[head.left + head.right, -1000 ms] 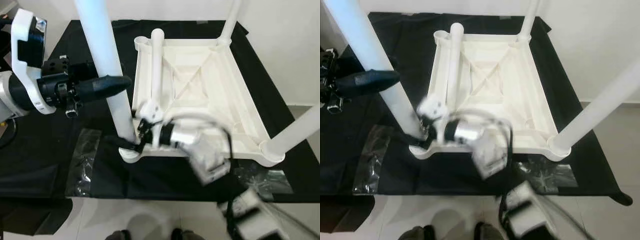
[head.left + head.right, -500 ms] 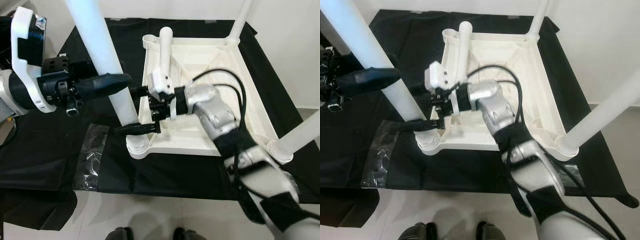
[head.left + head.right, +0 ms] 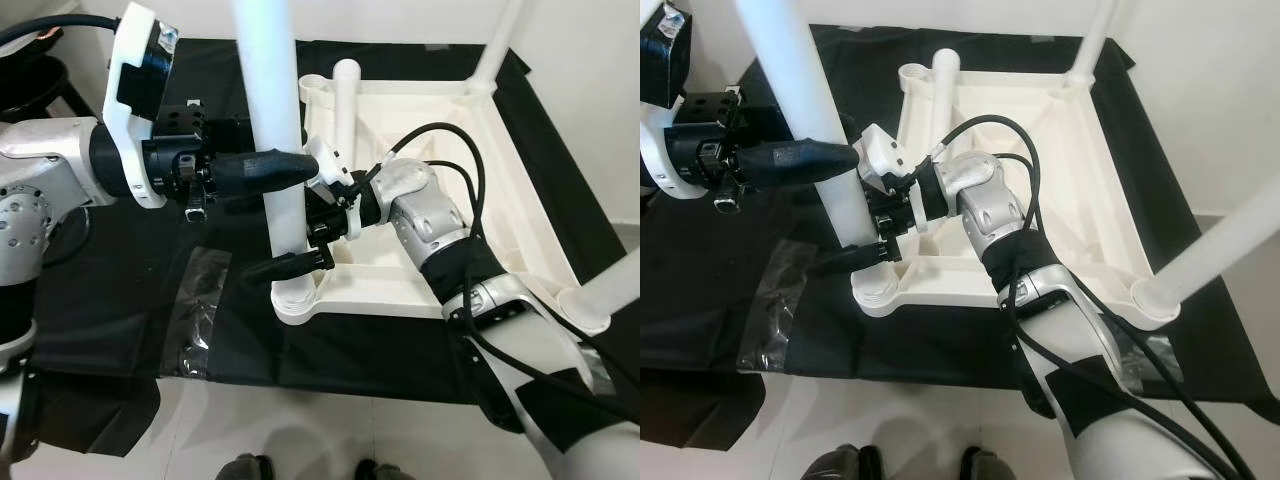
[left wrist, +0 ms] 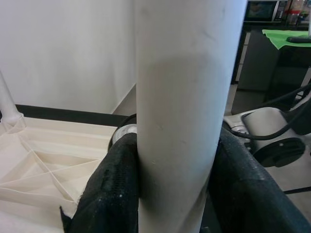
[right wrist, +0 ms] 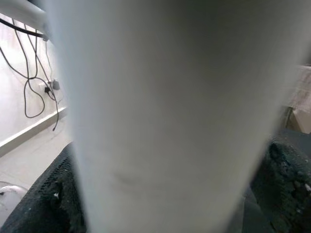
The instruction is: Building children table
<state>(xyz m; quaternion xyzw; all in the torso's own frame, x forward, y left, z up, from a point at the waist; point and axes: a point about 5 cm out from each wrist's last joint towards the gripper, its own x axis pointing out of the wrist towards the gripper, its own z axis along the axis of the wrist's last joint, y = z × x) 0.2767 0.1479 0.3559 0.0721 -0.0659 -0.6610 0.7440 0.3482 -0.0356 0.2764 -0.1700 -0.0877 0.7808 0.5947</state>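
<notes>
Where your head cameras look down, the smooth white tubular leg (image 3: pixel 278 150) stands in a corner socket of the upturned ribbed plastic tabletop (image 3: pixel 440 200) on black cloth (image 3: pixel 120 270). Left gripper (image 4: pixel 175 189) fingers clamp it; right gripper (image 5: pixel 160 204) textured fingers flank it lower.
</notes>
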